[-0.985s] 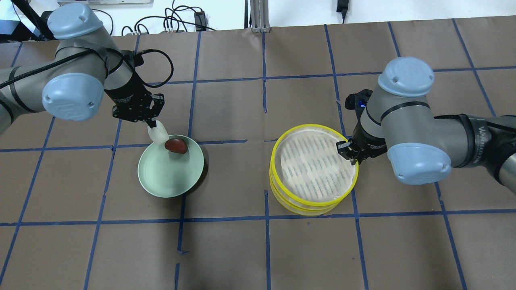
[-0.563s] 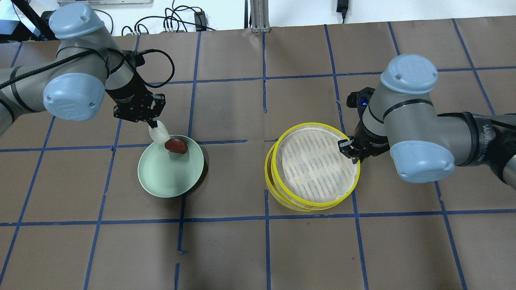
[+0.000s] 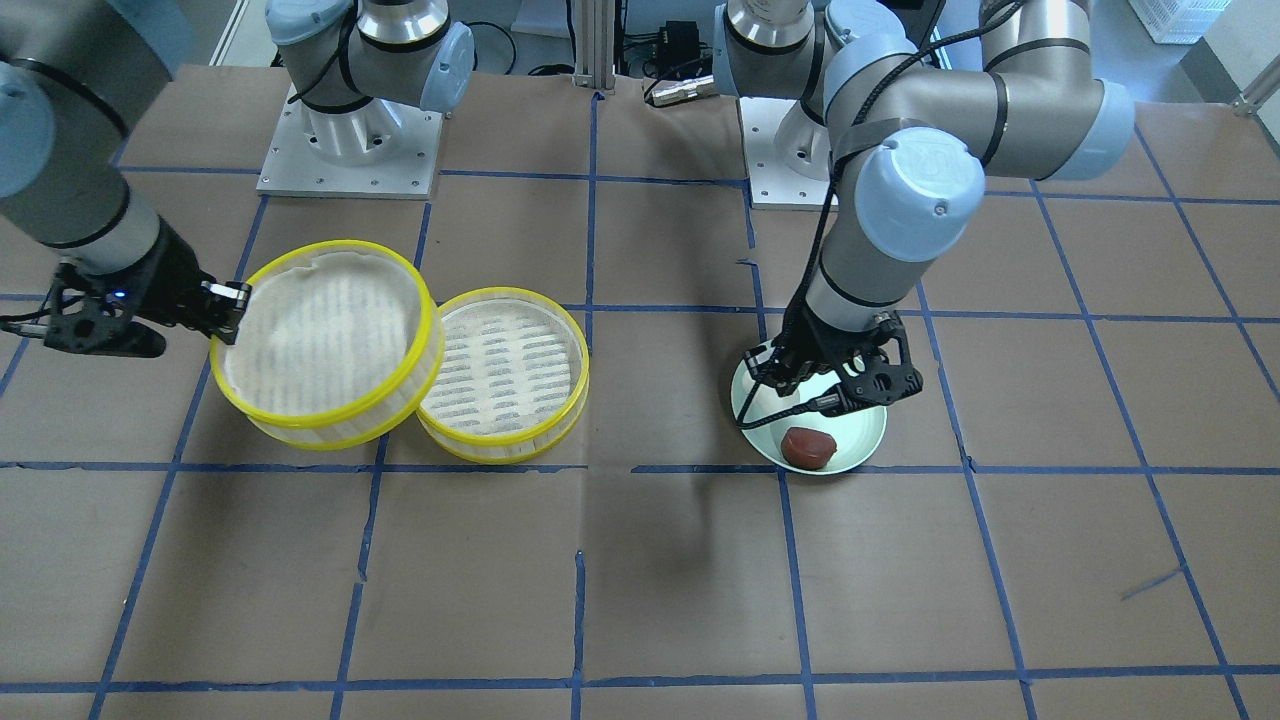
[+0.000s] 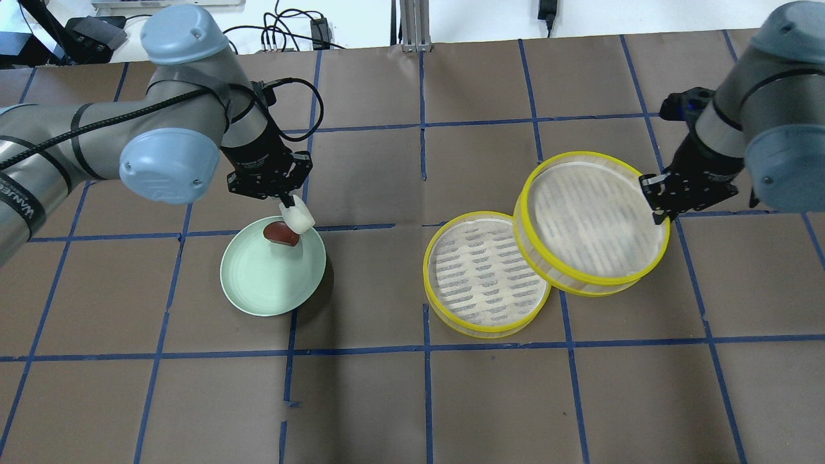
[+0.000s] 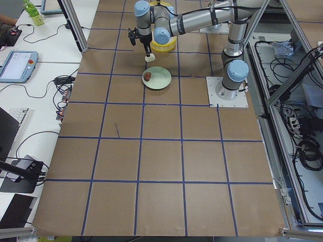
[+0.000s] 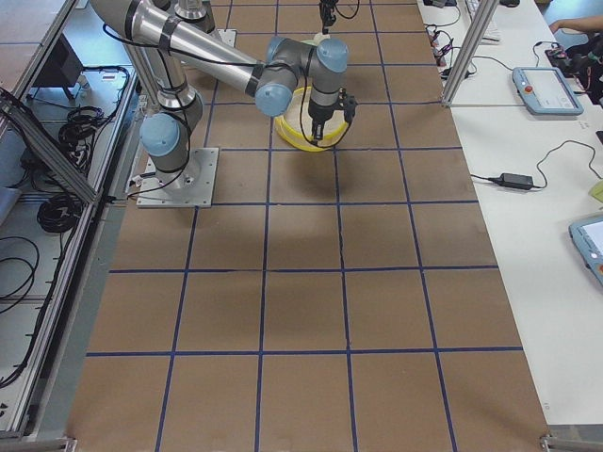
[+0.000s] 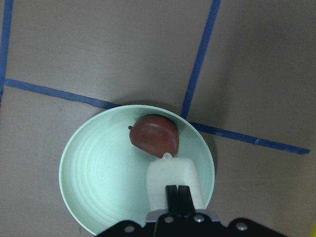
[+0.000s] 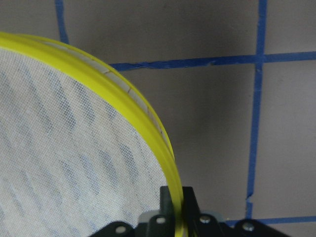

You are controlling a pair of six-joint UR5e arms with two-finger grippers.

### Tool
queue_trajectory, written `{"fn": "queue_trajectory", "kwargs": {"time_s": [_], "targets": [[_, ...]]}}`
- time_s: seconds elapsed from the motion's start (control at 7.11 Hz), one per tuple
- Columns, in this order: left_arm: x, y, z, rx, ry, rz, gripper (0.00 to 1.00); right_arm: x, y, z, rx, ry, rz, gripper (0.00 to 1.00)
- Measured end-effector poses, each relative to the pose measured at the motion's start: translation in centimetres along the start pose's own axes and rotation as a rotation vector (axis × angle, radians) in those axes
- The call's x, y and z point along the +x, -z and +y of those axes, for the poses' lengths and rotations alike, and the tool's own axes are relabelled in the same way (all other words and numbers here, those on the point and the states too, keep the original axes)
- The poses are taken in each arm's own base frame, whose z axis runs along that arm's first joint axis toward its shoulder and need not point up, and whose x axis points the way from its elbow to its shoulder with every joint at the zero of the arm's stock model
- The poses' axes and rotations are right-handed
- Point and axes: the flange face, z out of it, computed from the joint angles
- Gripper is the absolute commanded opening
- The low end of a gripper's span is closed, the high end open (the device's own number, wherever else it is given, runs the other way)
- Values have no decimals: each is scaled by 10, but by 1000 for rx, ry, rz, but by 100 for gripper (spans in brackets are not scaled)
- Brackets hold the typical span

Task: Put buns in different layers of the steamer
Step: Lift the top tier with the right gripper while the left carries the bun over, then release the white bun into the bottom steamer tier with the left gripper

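My left gripper (image 4: 289, 203) pinches the white bun (image 4: 299, 218) by its end, and it partly hides the brown bun (image 4: 280, 233) on the plate (image 4: 258, 290). My right gripper (image 4: 654, 205) clamps the rim of the tilted tray (image 4: 590, 219), which covers an edge of the other tray (image 4: 477, 277).

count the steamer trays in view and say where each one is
2. The lower tray rests on the table, empty. The upper tray is clamped at its rim by the right pincer, its edge overlapping above the lower tray. No others seem hidden.
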Motion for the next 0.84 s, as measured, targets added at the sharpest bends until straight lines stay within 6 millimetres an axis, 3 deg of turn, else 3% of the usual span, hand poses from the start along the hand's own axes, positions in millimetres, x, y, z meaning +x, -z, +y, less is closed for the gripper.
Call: {"fn": "queue_trajectory", "kwargs": {"time_s": [0.14,0.28,0.56,0.84], "targets": [[26,0,16,8,28,15,0,29,1,-4,-15,-15,27,6],[56,0,35,24,55,40,0,45,-2,-10,-35,-22,53,4],[111,-3,74,54,94,99,0,53,-8,-13,-61,-23,70,4],[161,-26,108,73,126,138,0,52,-10,-12,-74,-19,71,4]]}}
